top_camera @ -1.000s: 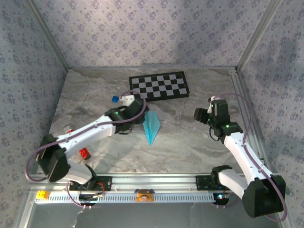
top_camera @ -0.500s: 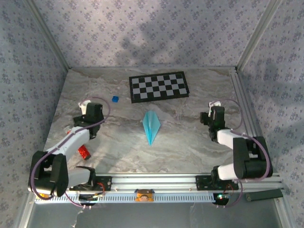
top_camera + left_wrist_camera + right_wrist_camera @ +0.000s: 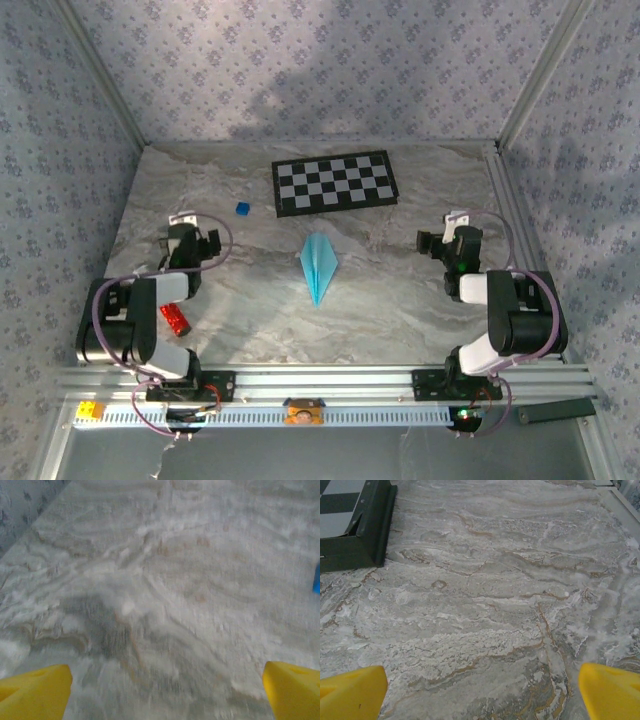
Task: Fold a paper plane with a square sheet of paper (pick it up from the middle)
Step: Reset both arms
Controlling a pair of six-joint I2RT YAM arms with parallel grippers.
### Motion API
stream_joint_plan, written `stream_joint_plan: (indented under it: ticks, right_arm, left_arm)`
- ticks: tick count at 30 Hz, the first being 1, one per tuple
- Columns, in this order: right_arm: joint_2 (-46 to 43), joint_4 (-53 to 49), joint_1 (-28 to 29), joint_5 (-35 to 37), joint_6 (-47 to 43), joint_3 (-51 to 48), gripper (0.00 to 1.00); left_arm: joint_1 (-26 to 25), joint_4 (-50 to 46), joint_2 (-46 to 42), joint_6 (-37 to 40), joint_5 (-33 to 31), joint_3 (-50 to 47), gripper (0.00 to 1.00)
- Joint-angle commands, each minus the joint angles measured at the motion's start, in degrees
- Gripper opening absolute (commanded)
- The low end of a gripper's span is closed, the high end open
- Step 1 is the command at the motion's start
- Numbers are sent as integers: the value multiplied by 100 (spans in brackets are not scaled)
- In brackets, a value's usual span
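The square sheet of paper now lies as a paper plane (image 3: 320, 264), a slim light-blue dart with a centre crease. It rests flat on the marble table with its tip toward the near edge. Nothing touches it. My left gripper (image 3: 188, 238) sits far to its left, folded back over its own arm. In the left wrist view the left gripper (image 3: 165, 695) is open, yellow fingertips (image 3: 32, 692) wide apart over bare table. My right gripper (image 3: 447, 240) sits far to the plane's right. Seen from its wrist, the right gripper (image 3: 482, 695) is also open and empty.
A black-and-white checkerboard (image 3: 335, 182) lies at the back of the table, and its dark edge (image 3: 355, 535) shows in the right wrist view. A small dark-blue cube (image 3: 241, 208) sits left of it, also glimpsed as a blue sliver (image 3: 316, 577). A red piece (image 3: 177, 320) lies by the left arm.
The left arm has drawn back from beside the paper plane to the left side. The right arm has folded back too. Both grippers have opened wider. The plane has stayed put.
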Motion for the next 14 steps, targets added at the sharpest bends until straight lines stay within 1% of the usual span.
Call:
stream_joint_plan:
  ticks: [1, 3, 4, 5, 6, 7, 10, 14]
  right_arm:
    - [57, 201, 16, 75, -17, 50, 100]
    - [53, 204, 31, 85, -25, 45, 100]
    - [53, 202, 36, 99, -33, 46, 100]
    - [59, 202, 39, 100, -34, 42, 100]
    - [52, 202, 34, 101, -30, 46, 100]
    - [51, 203, 37, 102, -35, 41, 100]
    - [53, 189, 40, 102, -25, 50, 100]
    - [51, 193, 35, 98, -18, 50, 100]
  left_arm:
    - [237, 914, 81, 33, 954, -152, 97]
    - [243, 1479, 315, 57, 951, -218, 99]
    - [242, 978, 173, 50, 942, -111, 100]
    - [187, 1027, 210, 77, 842, -110, 100]
    - [141, 1267, 276, 122, 745, -164, 100]
    - [112, 975, 195, 152, 718, -80, 100]
    - [71, 837, 205, 275, 955, -2, 100]
    - [76, 853, 220, 268, 961, -10, 100]
